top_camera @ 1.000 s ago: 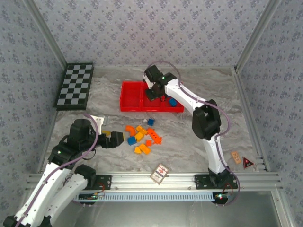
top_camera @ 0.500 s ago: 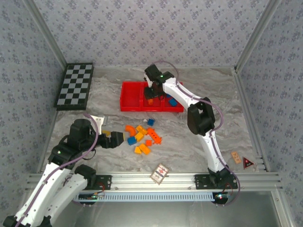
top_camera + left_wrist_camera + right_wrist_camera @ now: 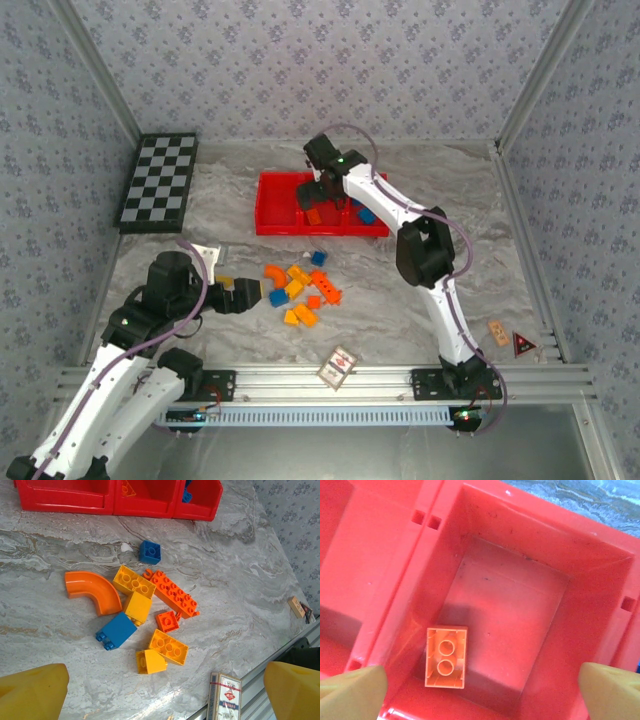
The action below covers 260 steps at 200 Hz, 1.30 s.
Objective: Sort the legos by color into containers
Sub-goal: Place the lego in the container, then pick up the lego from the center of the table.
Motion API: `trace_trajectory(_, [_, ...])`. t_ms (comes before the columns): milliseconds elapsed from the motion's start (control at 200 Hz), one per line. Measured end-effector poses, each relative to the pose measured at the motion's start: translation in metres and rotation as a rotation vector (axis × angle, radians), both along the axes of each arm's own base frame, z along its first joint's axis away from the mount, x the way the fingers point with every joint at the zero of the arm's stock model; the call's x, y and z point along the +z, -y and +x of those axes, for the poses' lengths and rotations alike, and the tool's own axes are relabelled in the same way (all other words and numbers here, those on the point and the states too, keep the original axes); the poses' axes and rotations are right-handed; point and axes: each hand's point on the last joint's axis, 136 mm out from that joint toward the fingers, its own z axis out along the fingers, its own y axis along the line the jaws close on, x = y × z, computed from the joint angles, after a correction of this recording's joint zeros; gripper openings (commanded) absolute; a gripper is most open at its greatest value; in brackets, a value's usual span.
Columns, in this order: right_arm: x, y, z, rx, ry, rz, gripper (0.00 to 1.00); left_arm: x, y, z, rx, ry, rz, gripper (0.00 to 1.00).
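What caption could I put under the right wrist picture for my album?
An orange two-stud brick lies in a red tray compartment, yellow fingers of the right gripper spread wide above.

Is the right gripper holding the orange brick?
No, the orange brick lies on the floor of the red tray, and the right gripper is open.

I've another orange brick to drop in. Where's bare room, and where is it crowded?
In the tray, the middle compartment is mostly bare floor; one orange brick sits in a corner. The left compartment looks bare too. Open table lies between checkerboard and tray. The brick pile mid-table is crowded.
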Motion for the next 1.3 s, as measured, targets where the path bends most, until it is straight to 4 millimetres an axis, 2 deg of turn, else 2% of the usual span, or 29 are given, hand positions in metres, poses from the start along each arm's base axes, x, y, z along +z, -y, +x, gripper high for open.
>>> trace_trajectory(145, [0.027, 0.000, -0.011, 0.009, 0.039, 0.013, 1.00, 0.000, 0.000, 0.000, 0.000, 0.000, 0.000, 1.00])
trace_trajectory(430, [0.077, 0.013, -0.044, -0.020, 0.122, 0.047, 1.00, 0.000, 0.000, 0.000, 0.000, 0.000, 0.000, 1.00])
trace_trajectory(615, [0.093, 0.024, -0.075, -0.040, 0.160, 0.089, 1.00, 0.000, 0.000, 0.000, 0.000, 0.000, 0.000, 1.00])
trace_trajectory(820, [0.110, 0.033, -0.121, -0.042, 0.242, 0.188, 1.00, -0.001, 0.000, 0.001, 0.000, -0.006, 0.003, 1.00])
trace_trajectory(974, [0.122, 0.033, -0.139, -0.059, 0.267, 0.247, 1.00, -0.003, 0.000, 0.001, 0.000, -0.012, 0.006, 1.00])
trace_trajectory(1079, [0.116, 0.021, -0.157, -0.050, 0.255, 0.259, 1.00, -0.003, 0.000, 0.001, 0.000, -0.013, 0.006, 1.00])
trace_trajectory(1189, [0.094, 0.007, -0.180, -0.039, 0.214, 0.258, 1.00, -0.003, 0.000, 0.002, 0.003, -0.013, 0.006, 1.00])
trace_trajectory(1299, [0.069, 0.003, -0.196, -0.073, 0.171, 0.240, 1.00, -0.003, -0.001, 0.002, 0.007, -0.013, 0.006, 1.00])
